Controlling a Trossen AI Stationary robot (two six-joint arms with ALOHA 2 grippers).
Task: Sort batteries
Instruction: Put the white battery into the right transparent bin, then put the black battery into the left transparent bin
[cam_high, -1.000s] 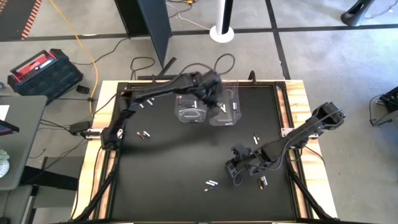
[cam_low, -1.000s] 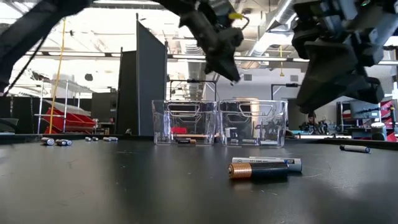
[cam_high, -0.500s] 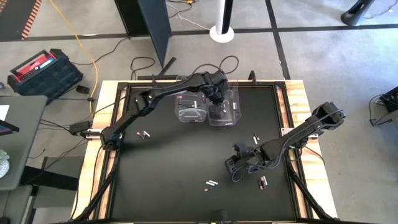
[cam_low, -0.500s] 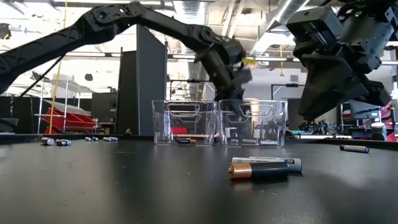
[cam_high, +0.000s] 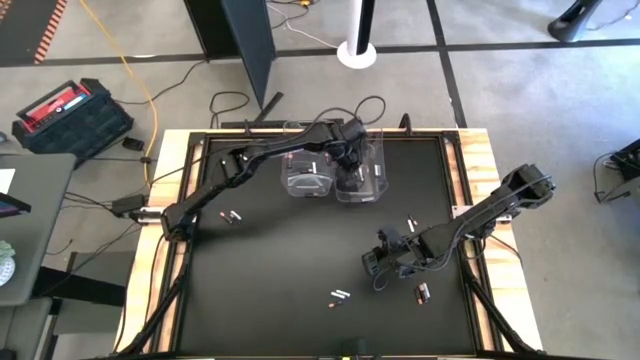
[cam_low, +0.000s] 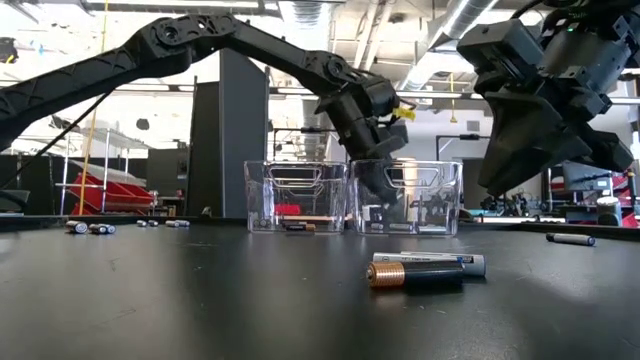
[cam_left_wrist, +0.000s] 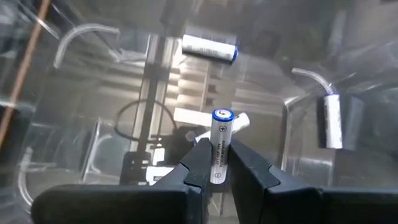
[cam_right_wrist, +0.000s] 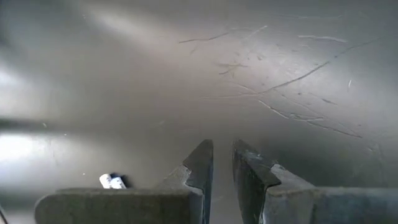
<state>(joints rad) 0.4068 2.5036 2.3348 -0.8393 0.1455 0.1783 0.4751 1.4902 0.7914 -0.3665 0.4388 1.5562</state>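
Note:
My left gripper (cam_high: 350, 163) reaches down into the right-hand clear bin (cam_high: 368, 180) at the table's far side, shut on a white battery (cam_left_wrist: 219, 140). Three more white batteries (cam_left_wrist: 209, 46) lie in that bin. The left-hand bin (cam_high: 303, 172) stands against it and holds dark cells (cam_low: 295, 226). My right gripper (cam_high: 379, 272) hovers over the table's near right part with a narrow gap between its fingers and nothing in it. A dark copper-ended battery (cam_low: 402, 276) and two white ones (cam_low: 445, 262) lie side by side on the table. My left gripper pinches the white battery between its two fingers at the battery's lower half (cam_left_wrist: 217, 167), fingers across it. The blue-ringed end (cam_left_wrist: 222, 115) sticks out beyond the fingertips. It comes from above into the right-hand bin, and the battery is lifted clear of the bin's floor.
Loose batteries lie scattered: three near the near edge (cam_high: 340, 297), one by my right gripper (cam_high: 422, 292), some at the right (cam_high: 410, 222) and several at the left (cam_high: 232, 216). The two bins' walls stand at the far middle. The table's middle is bare black mat (cam_high: 290, 260).
My left gripper has moved right from above the seam of the two bins to the right-hand bin and gone down into it, still shut on the white battery.

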